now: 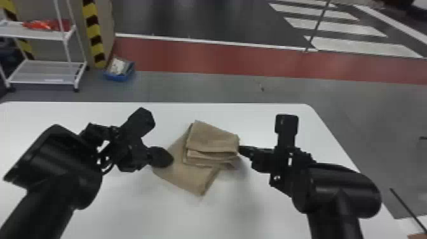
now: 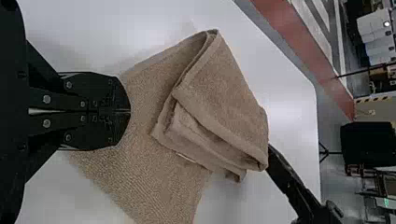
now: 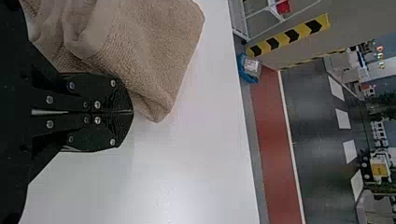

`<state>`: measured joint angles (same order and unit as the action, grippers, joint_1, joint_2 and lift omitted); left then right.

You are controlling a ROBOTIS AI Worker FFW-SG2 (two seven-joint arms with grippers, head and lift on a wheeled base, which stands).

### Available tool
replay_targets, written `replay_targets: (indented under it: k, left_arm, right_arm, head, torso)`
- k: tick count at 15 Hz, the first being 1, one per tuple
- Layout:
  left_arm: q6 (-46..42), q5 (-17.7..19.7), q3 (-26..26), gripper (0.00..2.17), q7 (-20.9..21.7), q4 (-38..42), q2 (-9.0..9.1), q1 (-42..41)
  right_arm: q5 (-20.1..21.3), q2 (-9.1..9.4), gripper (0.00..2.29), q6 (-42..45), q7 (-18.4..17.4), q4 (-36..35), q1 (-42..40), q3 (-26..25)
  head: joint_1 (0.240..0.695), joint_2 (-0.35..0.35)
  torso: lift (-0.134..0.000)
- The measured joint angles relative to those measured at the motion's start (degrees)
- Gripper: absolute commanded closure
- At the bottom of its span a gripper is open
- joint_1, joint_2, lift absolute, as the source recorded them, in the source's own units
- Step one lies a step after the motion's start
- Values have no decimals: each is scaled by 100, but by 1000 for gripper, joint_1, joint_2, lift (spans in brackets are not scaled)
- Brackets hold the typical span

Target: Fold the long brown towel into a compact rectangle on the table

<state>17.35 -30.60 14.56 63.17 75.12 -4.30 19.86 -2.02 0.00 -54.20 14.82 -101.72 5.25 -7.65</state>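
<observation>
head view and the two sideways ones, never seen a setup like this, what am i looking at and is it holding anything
This is a robot with two black arms. The head view looks forward and down from its head; the other two come from cameras on its wrists, turned on their side.

On the white table lies a brown towel, partly folded: a layered stack sits on a flatter part that sticks out beneath it.

The left gripper is over that flatter part, and the right gripper is beside the stack. Both have their fingers closed, and I see no cloth between them, so neither seems to hold anything.
</observation>
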Motion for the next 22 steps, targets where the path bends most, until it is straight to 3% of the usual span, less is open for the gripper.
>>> replay_targets:
  k: [10,18,22]
  left_arm:
    - [803,232,-31,2142,747,1904,-443,-1155]
    - [1129,415,-49,2142,988,2724,-545,-1778]
    - [1281,534,-141,2142,1022,3030,-546,-1921]
  right_arm:
    - [-62,0,1953,653,18,578,355,439]
    - [-165,0,1953,911,11,754,372,944]
    - [-96,0,1875,710,11,440,113,999]
  head:
    - [695,-151]
    - [695,-110]
    - [695,-108]
  torso:
    - [-125]
    - [-125]
    - [-125]
